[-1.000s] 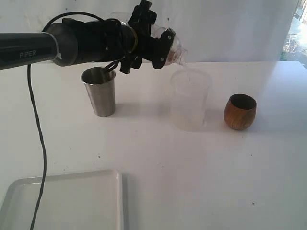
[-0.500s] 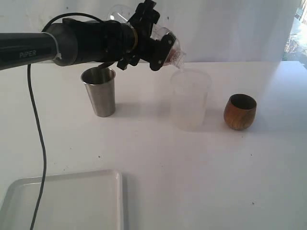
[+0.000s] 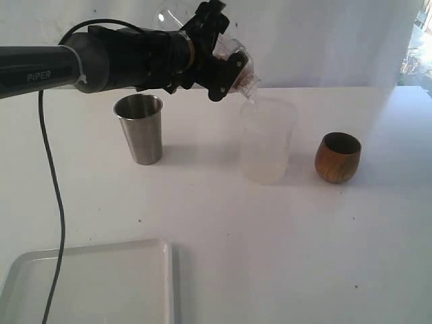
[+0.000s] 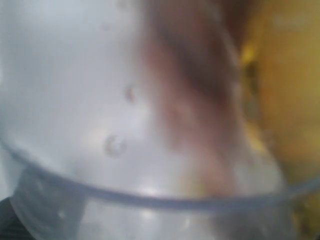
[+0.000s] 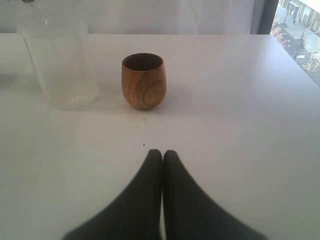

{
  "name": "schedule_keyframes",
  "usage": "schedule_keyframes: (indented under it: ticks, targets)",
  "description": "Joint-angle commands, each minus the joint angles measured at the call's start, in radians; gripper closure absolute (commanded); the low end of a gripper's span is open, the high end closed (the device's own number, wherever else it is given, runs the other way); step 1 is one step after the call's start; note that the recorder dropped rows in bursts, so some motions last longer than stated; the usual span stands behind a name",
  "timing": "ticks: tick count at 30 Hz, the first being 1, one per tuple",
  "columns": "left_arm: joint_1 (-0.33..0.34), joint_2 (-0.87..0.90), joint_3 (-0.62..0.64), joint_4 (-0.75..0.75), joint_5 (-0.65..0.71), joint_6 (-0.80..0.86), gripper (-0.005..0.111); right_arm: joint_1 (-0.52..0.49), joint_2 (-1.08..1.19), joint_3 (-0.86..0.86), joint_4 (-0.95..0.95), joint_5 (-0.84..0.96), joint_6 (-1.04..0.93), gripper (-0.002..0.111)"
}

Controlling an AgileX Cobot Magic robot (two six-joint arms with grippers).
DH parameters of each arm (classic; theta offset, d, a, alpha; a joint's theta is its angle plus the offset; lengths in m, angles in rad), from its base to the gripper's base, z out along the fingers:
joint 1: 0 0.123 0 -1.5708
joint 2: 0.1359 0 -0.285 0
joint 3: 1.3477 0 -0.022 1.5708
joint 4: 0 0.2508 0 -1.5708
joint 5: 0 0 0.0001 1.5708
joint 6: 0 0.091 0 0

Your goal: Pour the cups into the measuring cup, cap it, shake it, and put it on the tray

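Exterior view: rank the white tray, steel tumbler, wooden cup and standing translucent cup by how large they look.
1. white tray: largest, though cut off by the frame edge. It is also nearest the camera, which adds to its size.
2. standing translucent cup
3. steel tumbler: shorter and narrower
4. wooden cup: smallest

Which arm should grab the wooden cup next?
Right. The right gripper is shut, empty and aimed at the wooden cup, with bare table between. The left gripper is holding a tilted clear cup.
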Motion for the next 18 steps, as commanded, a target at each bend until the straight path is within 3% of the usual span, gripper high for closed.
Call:
schedule_keyframes:
  ticks: [1,18]
  targets:
    - [-0.004,-0.025,-0.016,0.023,-0.009,-0.014,0.107,0.005,-0.006,0.004,-0.004,-0.003,0.003,0.108]
    - [-0.014,-0.025,-0.016,0.052,-0.063,-0.014,0.107,0.005,-0.006,0.004,-0.004,-0.003,0.003,0.108]
